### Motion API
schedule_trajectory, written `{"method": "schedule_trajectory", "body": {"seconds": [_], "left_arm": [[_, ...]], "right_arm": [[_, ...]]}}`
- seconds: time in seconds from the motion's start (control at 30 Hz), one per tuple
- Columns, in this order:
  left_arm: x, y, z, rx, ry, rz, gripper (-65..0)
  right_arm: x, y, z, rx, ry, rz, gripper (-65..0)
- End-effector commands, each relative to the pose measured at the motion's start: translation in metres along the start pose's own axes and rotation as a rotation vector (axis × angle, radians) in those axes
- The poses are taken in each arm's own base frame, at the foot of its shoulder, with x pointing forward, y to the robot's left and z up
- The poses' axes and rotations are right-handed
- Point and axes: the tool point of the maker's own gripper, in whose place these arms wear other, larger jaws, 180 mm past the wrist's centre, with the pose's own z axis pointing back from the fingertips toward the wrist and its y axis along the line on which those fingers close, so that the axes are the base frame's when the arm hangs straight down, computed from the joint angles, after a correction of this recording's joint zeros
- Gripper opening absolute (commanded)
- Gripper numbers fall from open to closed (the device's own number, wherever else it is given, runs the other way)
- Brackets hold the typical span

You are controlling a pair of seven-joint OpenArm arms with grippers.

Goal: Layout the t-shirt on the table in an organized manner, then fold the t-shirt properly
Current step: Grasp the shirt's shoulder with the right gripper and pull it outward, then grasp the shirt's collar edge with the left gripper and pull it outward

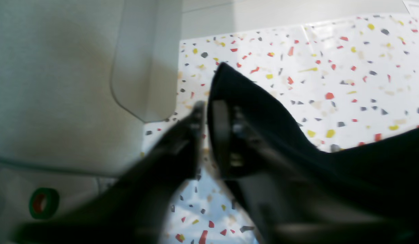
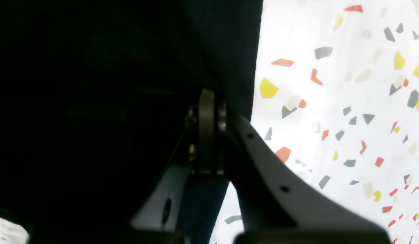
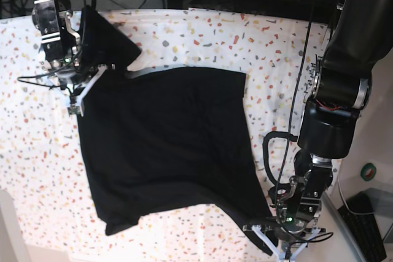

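The black t-shirt (image 3: 166, 139) lies spread, plain side up, on the flecked white table (image 3: 276, 47), with one corner bunched up at the far left. My right gripper (image 3: 77, 99) holds that far-left edge. In the right wrist view its pads (image 2: 206, 112) are pressed together on the t-shirt (image 2: 94, 101), with the table (image 2: 331, 101) beside it. My left gripper (image 3: 265, 237) is at the shirt's near right corner. In the left wrist view the left gripper (image 1: 205, 118) shows a narrow gap, and the t-shirt (image 1: 263, 108) drapes over one finger above the table (image 1: 348, 67).
A green tape roll (image 3: 368, 171) and a keyboard (image 3: 368, 213) lie off the table's right edge. The roll also shows in the left wrist view as a tape roll (image 1: 43, 202) under a pale panel (image 1: 60, 84). A black cable (image 3: 270, 151) loops beside the left arm.
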Motion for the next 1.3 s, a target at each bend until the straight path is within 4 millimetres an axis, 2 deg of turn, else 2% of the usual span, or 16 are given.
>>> {"method": "schedule_trajectory", "body": {"seconds": [0.0, 0.1, 0.17, 0.23, 0.3, 0.4, 0.43, 0.47, 0.53, 0.67, 0.73, 0.77, 0.83, 1.0, 1.1, 1.27], "left_arm": [[0.035, 0.021, 0.001, 0.042, -0.08, 0.002, -44.1], [0.039, 0.025, 0.001, 0.048, -0.086, 0.005, -17.4], [0.041, 0.031, 0.002, 0.056, -0.091, 0.007, -6.1], [0.045, 0.035, 0.004, 0.06, -0.101, 0.014, -1.0], [0.057, 0.036, 0.011, 0.056, -0.13, 0.043, -0.5], [0.05, 0.041, 0.032, 0.046, -0.085, 0.164, -0.3], [0.05, 0.031, 0.044, 0.019, -0.074, 0.203, -0.3], [0.045, 0.014, 0.057, -0.018, -0.058, 0.22, -0.5], [0.02, -0.029, 0.087, -0.102, -0.016, 0.186, -0.5], [-0.056, -0.137, 0.136, -0.301, 0.077, -0.036, -0.7], [-0.1, -0.177, 0.152, -0.333, 0.13, -0.206, -0.7], [-0.114, -0.191, 0.159, -0.329, 0.142, -0.276, -0.7], [-0.134, -0.202, 0.167, -0.289, 0.151, -0.38, -0.7], [-0.145, -0.212, 0.183, -0.218, 0.116, -0.54, -0.7], [-0.158, -0.222, 0.192, -0.268, 0.127, -0.648, -0.7], [-0.182, -0.21, 0.199, -0.24, 0.227, -0.732, -0.7]], "right_arm": [[-0.014, -0.005, 0.0, -0.017, 0.059, 0.001, -65.0], [-0.015, -0.005, 0.0, -0.017, 0.06, 0.001, -65.0], [-0.015, -0.004, 0.0, -0.015, 0.06, 0.0, -65.0], [-0.015, -0.004, 0.0, -0.015, 0.059, 0.0, -65.0], [-0.015, -0.004, 0.0, -0.015, 0.059, 0.0, -65.0], [-0.015, -0.004, 0.0, -0.015, 0.059, 0.0, -65.0], [-0.015, -0.004, 0.0, -0.015, 0.059, 0.0, -65.0], [-0.015, -0.004, 0.0, -0.015, 0.059, 0.0, -65.0], [-0.015, -0.004, 0.0, -0.015, 0.059, 0.0, -65.0], [-0.015, -0.003, 0.0, -0.014, 0.059, -0.001, -65.0], [-0.015, -0.003, 0.0, -0.014, 0.059, -0.001, -65.0], [-0.015, -0.003, 0.0, -0.014, 0.059, -0.001, -65.0], [-0.015, -0.003, 0.0, -0.014, 0.059, -0.001, -65.0], [-0.015, -0.003, 0.0, -0.014, 0.059, -0.001, -65.0], [-0.015, -0.003, 0.0, -0.014, 0.059, -0.001, -65.0], [-0.015, -0.003, 0.0, -0.014, 0.059, -0.001, -65.0]]}}
